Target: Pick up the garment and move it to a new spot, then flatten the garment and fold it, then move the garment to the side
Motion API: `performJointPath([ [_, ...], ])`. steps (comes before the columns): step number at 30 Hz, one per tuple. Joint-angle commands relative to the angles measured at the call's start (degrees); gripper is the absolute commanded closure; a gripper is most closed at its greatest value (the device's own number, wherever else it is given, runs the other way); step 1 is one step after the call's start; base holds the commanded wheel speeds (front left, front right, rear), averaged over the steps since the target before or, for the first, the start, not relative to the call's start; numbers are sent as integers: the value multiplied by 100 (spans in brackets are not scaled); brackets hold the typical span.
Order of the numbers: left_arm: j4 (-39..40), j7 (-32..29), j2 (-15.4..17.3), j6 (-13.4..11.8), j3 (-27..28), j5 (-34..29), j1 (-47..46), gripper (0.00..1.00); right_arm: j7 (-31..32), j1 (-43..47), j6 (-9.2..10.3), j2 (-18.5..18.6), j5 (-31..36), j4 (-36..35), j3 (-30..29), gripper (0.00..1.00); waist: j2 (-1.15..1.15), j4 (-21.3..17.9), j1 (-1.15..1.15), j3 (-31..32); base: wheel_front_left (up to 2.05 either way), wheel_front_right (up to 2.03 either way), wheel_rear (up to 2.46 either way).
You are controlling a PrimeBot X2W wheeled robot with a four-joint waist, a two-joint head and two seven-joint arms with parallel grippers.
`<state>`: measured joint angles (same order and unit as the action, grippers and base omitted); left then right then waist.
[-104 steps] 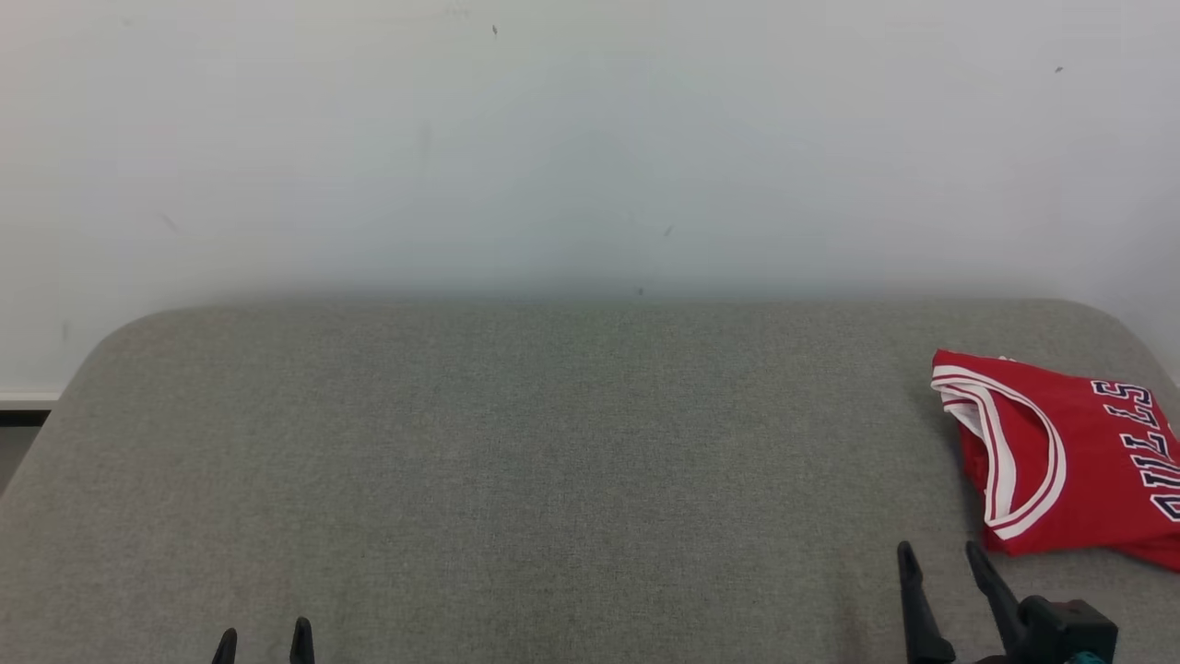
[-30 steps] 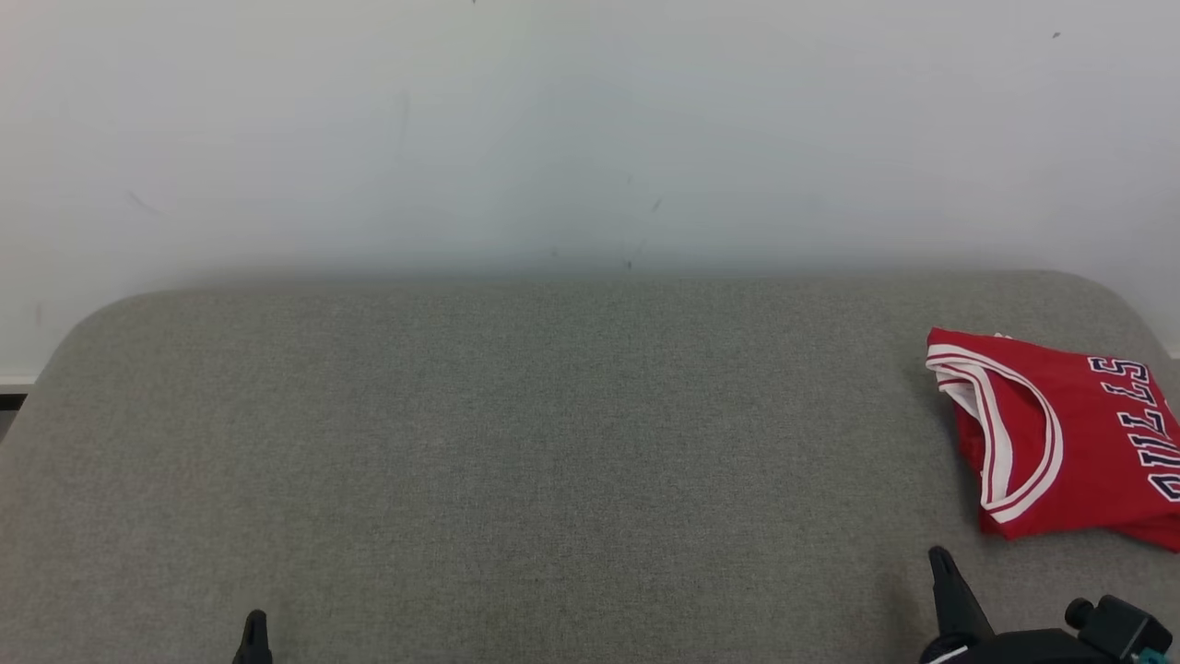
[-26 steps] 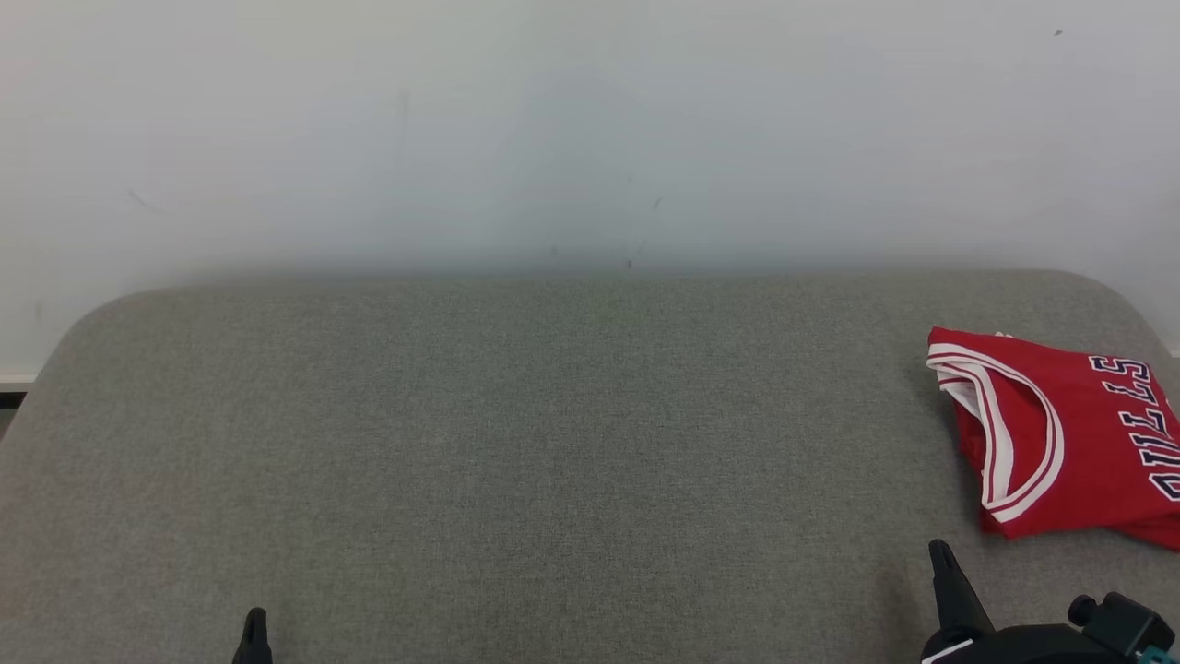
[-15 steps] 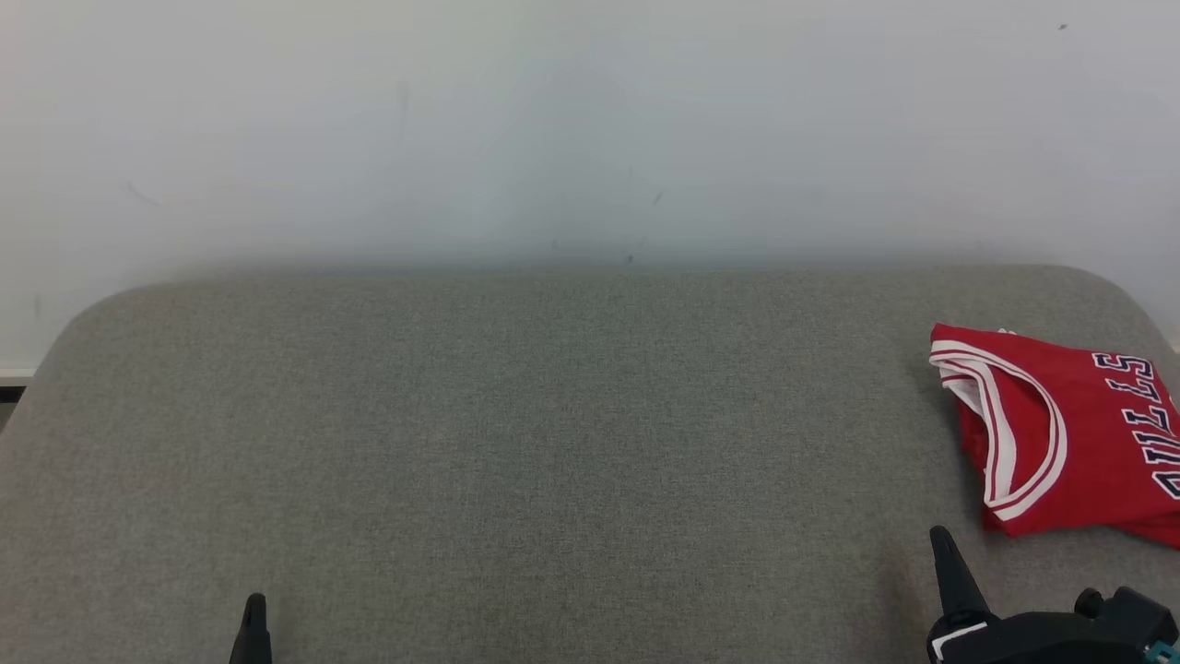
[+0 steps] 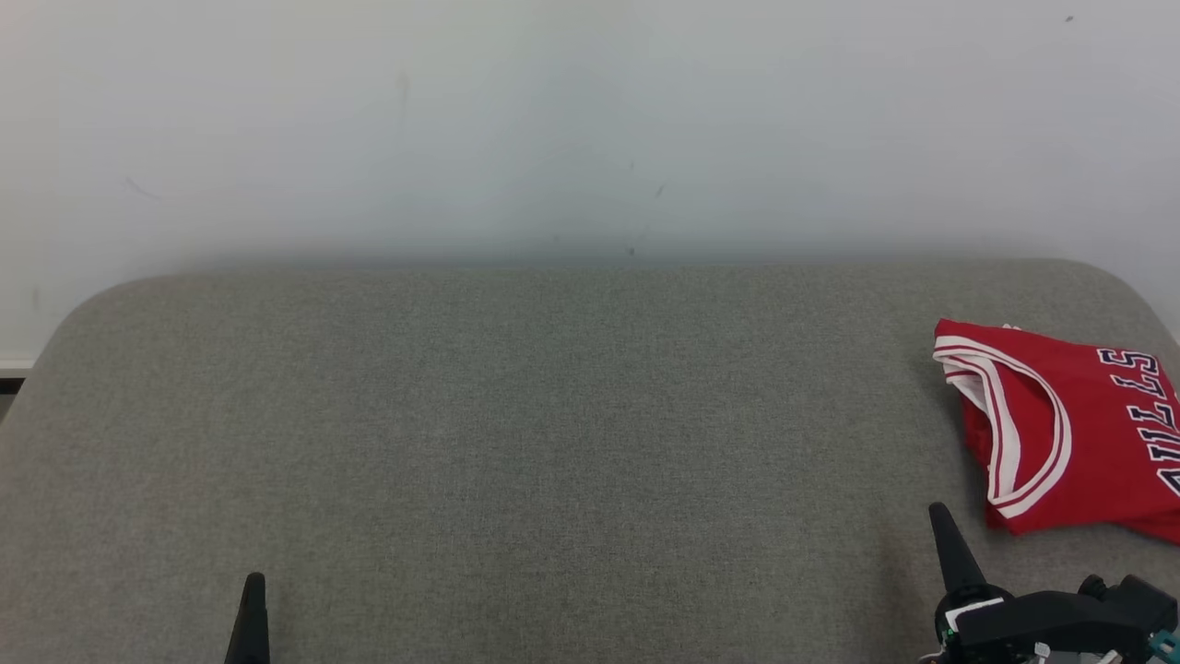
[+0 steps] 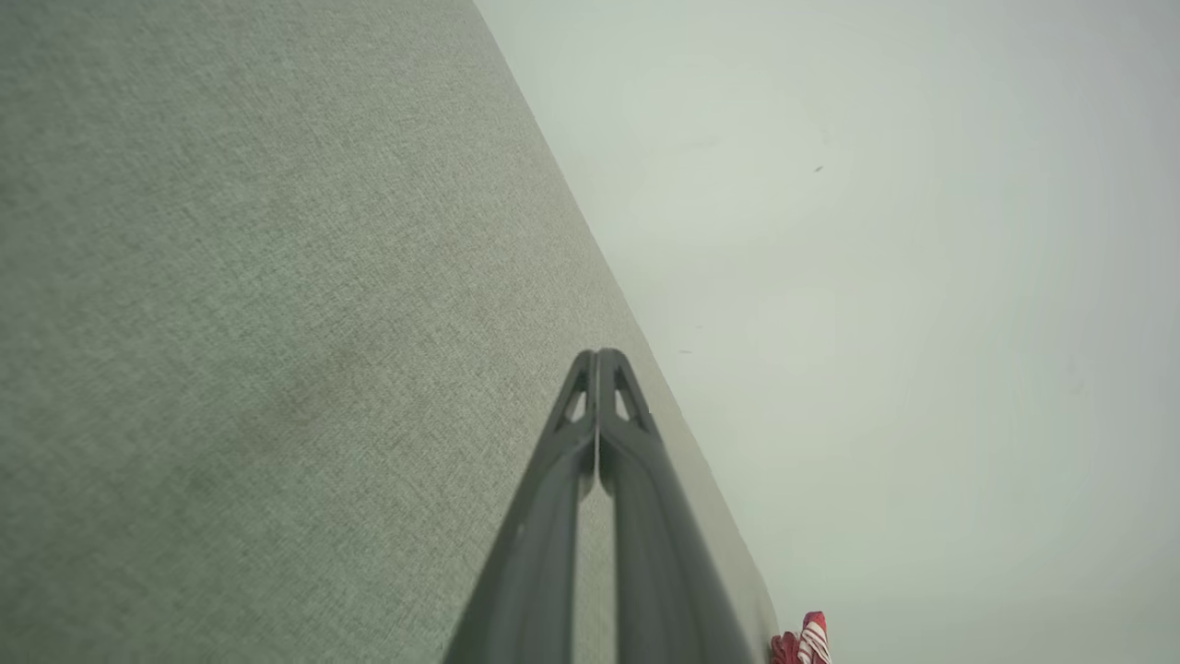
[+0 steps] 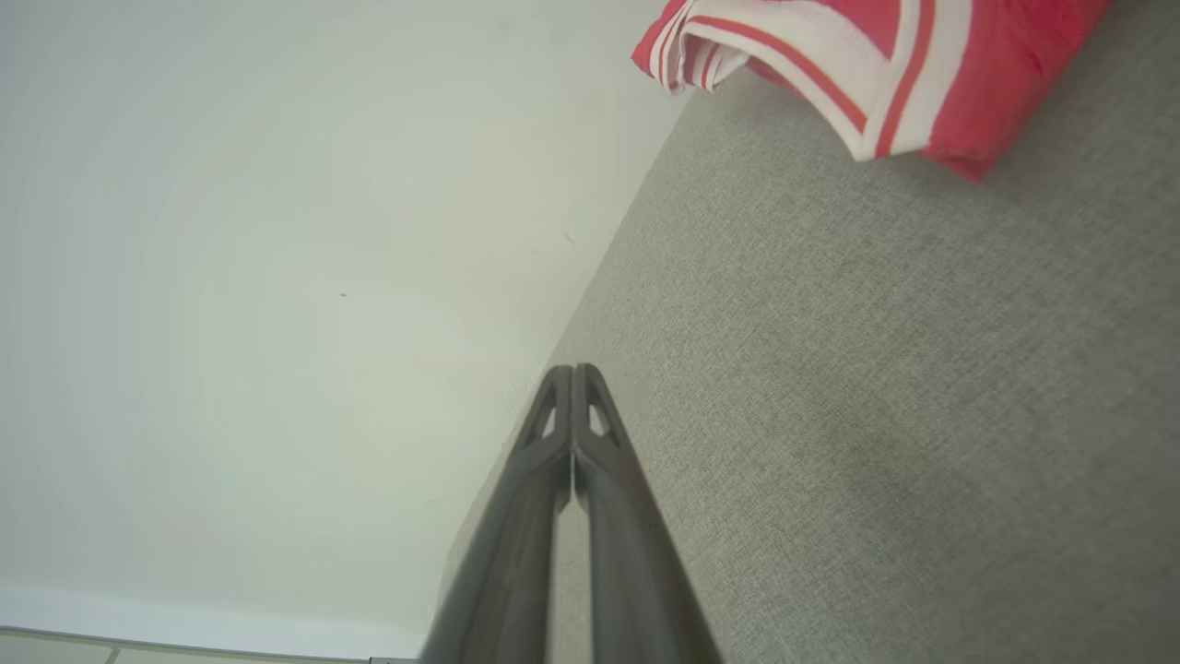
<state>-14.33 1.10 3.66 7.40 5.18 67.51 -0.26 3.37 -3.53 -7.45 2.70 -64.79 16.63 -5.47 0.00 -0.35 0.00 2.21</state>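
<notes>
At the near edge of a grey cloth-covered surface [image 5: 553,443], the left gripper [image 5: 254,590] points up from the lower left, its two dark fingers pressed together with nothing between them. At the lower right, the right gripper [image 5: 942,521] is closed the same way and holds nothing; its tip is near the closest corner of the garment without touching it. The garment [image 5: 1079,433], a red jersey with white and red trim around its neckline, lies folded at the far right of the surface, close to the rounded far right corner. Its right part is cut off by the picture edge. Navy letters outlined in white run sideways along it and read "ULLS". A wide bare stretch of grey cloth spreads from the grippers across to the rounded far left corner. The straight far edge meets a plain white wall [image 5: 553,120].
</notes>
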Motion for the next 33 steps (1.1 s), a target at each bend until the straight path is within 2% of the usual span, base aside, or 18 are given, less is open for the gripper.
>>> performJointPath([
  [1, 53, -40, -7, 9, 22, 169, -149, 100, 30, -102, -4, 19, -179, -49, -17, 100, 0, 1, 0, -8, 0, 0, 0],
  [33, 55, -421, -54, 13, 117, 1609, -431, 100, 280, -385, -6, 24, -1756, -33, -69, 100, 0, 20, 0, -142, 0, 0, 0],
])
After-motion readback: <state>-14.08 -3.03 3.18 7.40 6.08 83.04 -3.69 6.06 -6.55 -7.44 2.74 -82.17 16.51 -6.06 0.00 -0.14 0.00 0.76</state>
